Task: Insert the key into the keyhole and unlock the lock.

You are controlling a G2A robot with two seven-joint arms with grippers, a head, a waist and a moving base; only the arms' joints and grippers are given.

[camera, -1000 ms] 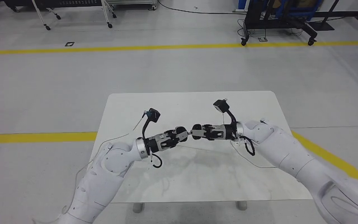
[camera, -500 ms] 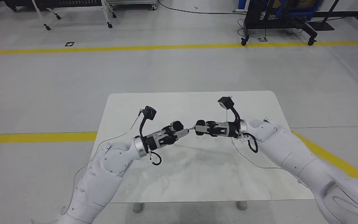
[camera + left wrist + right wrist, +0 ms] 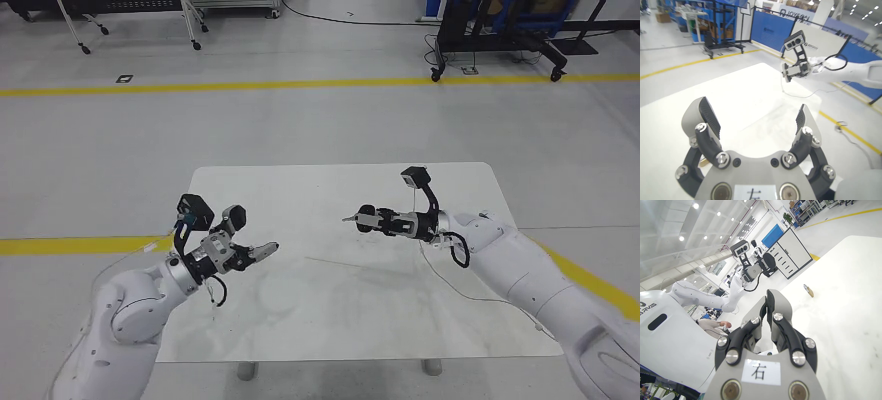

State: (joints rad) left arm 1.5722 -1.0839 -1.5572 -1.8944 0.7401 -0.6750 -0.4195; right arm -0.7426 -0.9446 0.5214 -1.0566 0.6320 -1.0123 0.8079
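Now well apart, after meeting tip to tip above mid-table a second ago; as for the left gripper (image 3: 753, 108), swings out over the left part of the table (image 3: 420, 310) and hangs above the surface, spread wide, with nothing between the ribbed pads (image 3: 709, 115); as for the right gripper (image 3: 767, 302), draws back a little toward the right side and holds off the tabletop, clenched tight, pad against pad; from above, pinches a small pale sliver at the tips (the key (image 3: 346, 218), by the look of it; hidden between the fingers in the right wrist view); leaves the lock (image 3: 808, 290) lying on the white tabletop, brass body with a silver shackle, touching neither gripper and well apart from the right one; peeps out as a brass glint beneath the base of the left gripper in the left wrist view, mostly hidden; cannot tell whether the shackle is open or shut.
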